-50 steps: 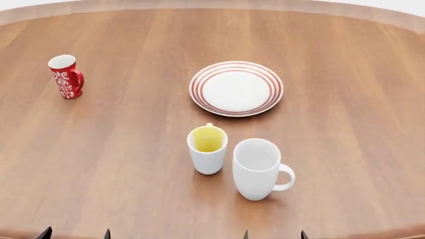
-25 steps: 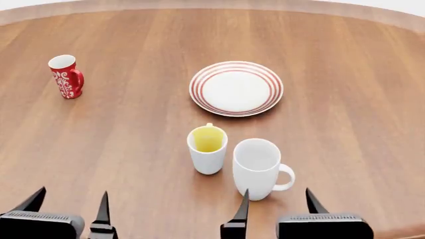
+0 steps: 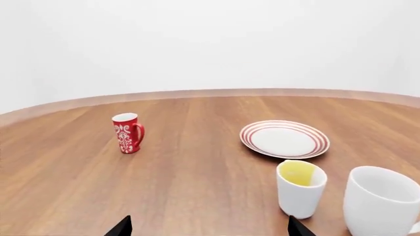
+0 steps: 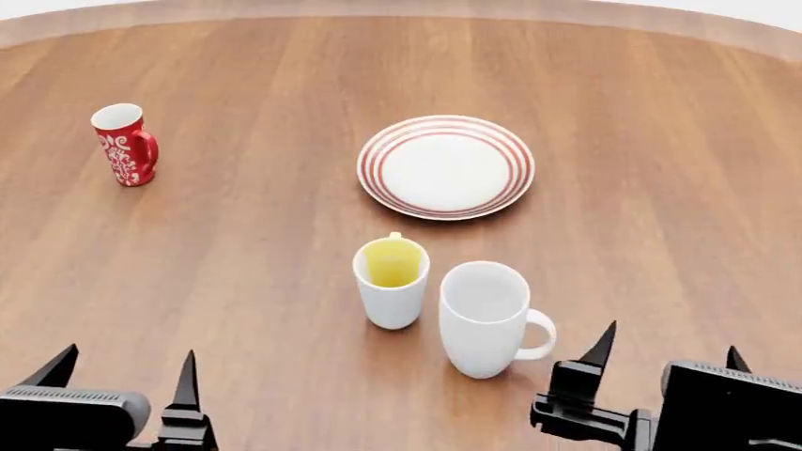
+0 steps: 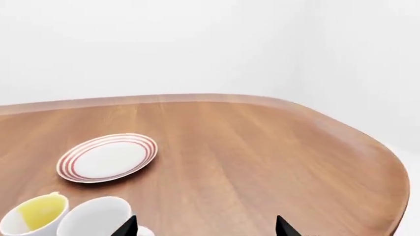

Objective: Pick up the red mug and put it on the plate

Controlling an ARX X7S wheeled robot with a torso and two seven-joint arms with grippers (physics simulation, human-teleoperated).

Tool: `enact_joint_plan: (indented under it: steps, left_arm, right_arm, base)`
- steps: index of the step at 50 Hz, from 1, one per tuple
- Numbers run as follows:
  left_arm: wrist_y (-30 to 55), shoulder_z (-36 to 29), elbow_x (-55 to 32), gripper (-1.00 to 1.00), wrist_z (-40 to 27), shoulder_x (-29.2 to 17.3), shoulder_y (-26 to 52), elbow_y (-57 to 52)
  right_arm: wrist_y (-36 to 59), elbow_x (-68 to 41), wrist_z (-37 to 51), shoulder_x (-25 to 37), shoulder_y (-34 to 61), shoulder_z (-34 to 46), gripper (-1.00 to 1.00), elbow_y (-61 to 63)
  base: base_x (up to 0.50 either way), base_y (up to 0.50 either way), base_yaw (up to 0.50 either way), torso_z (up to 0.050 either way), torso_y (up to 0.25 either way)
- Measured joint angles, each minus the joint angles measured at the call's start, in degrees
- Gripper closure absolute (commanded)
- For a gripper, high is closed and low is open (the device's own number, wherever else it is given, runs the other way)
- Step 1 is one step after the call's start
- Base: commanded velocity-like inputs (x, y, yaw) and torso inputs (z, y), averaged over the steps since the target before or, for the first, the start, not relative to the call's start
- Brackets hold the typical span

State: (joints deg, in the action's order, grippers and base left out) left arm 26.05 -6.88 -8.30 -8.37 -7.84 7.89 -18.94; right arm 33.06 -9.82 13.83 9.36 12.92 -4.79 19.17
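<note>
The red mug [image 4: 126,144] with a white pattern stands upright at the far left of the wooden table; it also shows in the left wrist view [image 3: 127,133]. The plate [image 4: 446,166] with red rings lies at the table's middle, also in the left wrist view [image 3: 284,139] and the right wrist view [image 5: 108,157]. My left gripper [image 4: 123,367] is open and empty at the near left edge, far from the red mug. My right gripper [image 4: 670,343] is open and empty at the near right, beside the large white mug.
A white mug with yellow inside [image 4: 391,281] and a larger plain white mug [image 4: 486,318] stand side by side in front of the plate, between my grippers. The round table's edge [image 5: 367,142] curves at the right.
My right gripper has moved to the right, away from the large white mug. My left gripper has moved slightly higher in view. The mugs and plate have not moved.
</note>
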Motion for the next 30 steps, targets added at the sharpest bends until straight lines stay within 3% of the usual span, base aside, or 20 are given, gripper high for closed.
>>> enact_joint_plan:
  steps: [18,30]
  left_arm:
    - [0.0,-0.1,-1.4,-1.00,-1.0,-0.9,0.2,0.0]
    - [-0.3,-0.4,-2.1,-1.00,-1.5,-1.3,0.3,0.5]
  right_arm:
    - [1.9,-0.8,3.0,1.2,0.4,-3.4,-1.00,1.1]
    - [2.6,-1.3,4.0,1.7,0.4,-4.3,-1.00,1.7]
  base:
    - [0.00,0.00,0.00,0.000,0.000]
    - [0.50,0.00,0.00,0.000,0.000]
